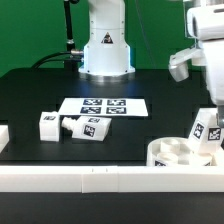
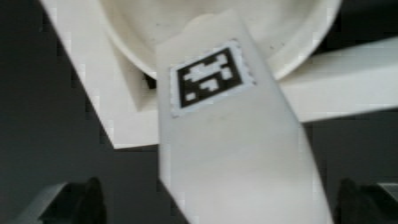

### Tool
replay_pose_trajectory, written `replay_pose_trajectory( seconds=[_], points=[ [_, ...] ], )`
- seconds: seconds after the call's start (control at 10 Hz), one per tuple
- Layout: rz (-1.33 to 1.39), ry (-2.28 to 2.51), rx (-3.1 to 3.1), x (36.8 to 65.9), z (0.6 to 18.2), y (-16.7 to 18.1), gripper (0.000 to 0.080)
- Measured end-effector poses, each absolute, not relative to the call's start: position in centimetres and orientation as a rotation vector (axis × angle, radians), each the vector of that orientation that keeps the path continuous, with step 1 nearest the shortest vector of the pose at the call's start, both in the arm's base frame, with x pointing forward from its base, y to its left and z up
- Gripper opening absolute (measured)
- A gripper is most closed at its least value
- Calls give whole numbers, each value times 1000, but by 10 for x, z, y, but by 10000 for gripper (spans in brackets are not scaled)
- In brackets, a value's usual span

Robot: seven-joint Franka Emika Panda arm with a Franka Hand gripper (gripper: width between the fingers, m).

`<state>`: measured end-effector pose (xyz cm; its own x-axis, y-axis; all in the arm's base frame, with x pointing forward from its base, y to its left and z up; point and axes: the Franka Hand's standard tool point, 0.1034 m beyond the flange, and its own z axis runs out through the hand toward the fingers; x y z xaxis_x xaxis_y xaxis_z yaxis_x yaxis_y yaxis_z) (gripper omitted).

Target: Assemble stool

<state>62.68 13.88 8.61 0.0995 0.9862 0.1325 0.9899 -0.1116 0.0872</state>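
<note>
Currently 1 leg (image 1: 205,128) stands in a socket of the seat (image 1: 176,153), its long axis rising from the seat straight toward the jaws. The jaws hang above the seat, spread wide, straddling this leg's upper end without touching it; closing them should pinch its sides. 2 other legs (image 1: 50,123) (image 1: 86,127) lie on the bench (image 1: 30,90), well apart from the seat, on the exterior view's left.

**Robot body: exterior condition**

White glossy pedestal base (image 1: 104,55) bearing a dark triangular emblem (image 1: 103,40); black cable (image 1: 70,25) runs alongside. Arm shell (image 1: 196,60) white and rounded, with dark seams at the joints. Fingers (image 2: 68,200) dark, blurred in the wrist view.
</note>
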Motion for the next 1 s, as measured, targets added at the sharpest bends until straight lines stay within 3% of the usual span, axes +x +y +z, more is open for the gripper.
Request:
replay_pose_trajectory(
  seconds=[0.4, 0.5, 0.6, 0.7, 0.8, 0.9, 1.0],
  points=[
    [-220, -2372, -2067, 627, 82, 130, 649],
    [-216, -2368, -2073, 627, 82, 128, 563],
    [-214, -2366, -2075, 627, 81, 127, 563],
    [-214, -2366, -2076, 627, 81, 127, 428],
    [-214, -2364, -2078, 627, 82, 126, 428],
    [-214, -2334, -2108, 627, 82, 126, 344],
    [-214, -2297, -2145, 627, 82, 126, 344]
  ],
)
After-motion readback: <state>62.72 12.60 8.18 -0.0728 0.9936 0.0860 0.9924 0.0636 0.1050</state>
